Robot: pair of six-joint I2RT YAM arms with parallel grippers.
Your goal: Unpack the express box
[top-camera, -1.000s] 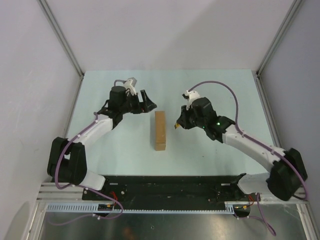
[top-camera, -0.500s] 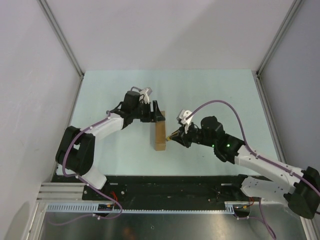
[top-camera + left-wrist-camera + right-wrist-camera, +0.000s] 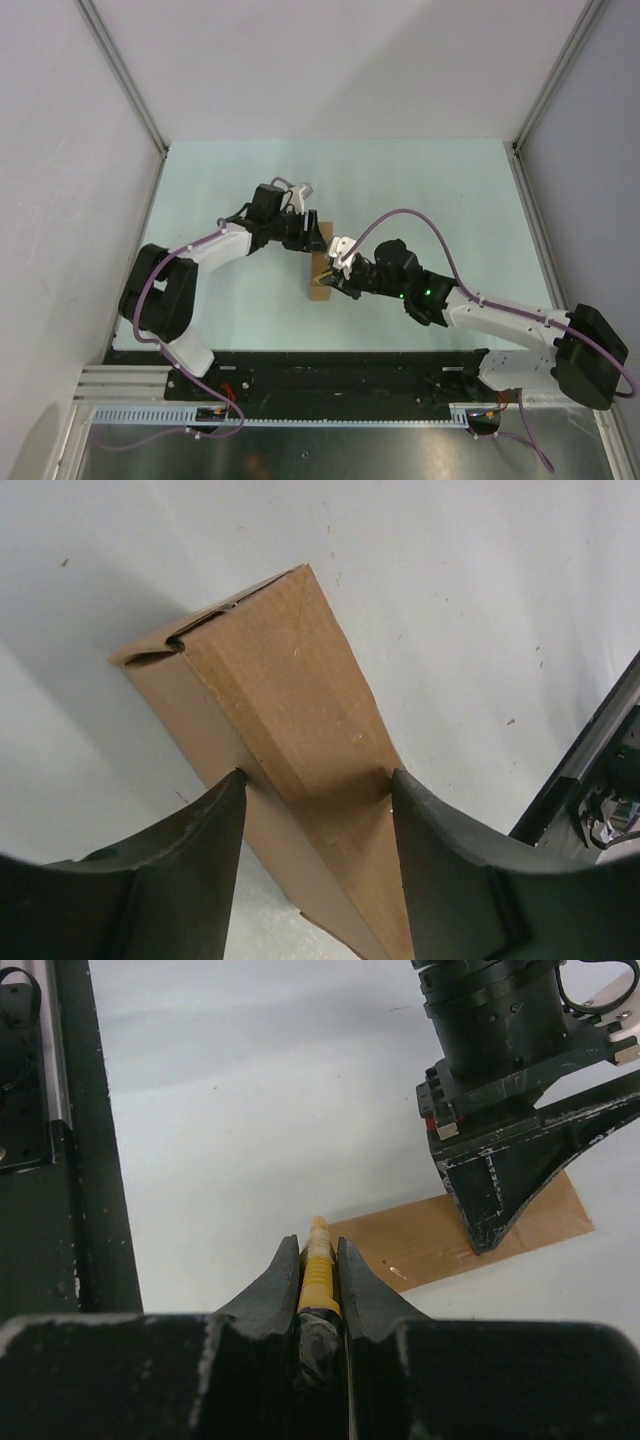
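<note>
The express box (image 3: 319, 288) is a long brown cardboard box lying on the table's middle. In the left wrist view the express box (image 3: 290, 710) sits between my fingers, closed flaps at its far end. My left gripper (image 3: 308, 235) straddles its far end, fingertips (image 3: 225, 795) closing on both long sides. My right gripper (image 3: 337, 273) is shut on the yellow-and-black utility knife (image 3: 316, 1272). The knife's tip points at the box's edge (image 3: 420, 1245), at or just short of it, near the box's near end. The left gripper (image 3: 500, 1150) stands on the box in the right wrist view.
A black rail (image 3: 330, 365) runs along the near table edge and shows at the left of the right wrist view (image 3: 60, 1160). Grey enclosure walls with metal posts (image 3: 120, 75) bound the left, right and back. The pale green table top (image 3: 430, 190) lies all around the box.
My left gripper has moved right onto the box's far end and is closing on its sides. My right arm has swung left, bringing the knife to the box's right edge.
</note>
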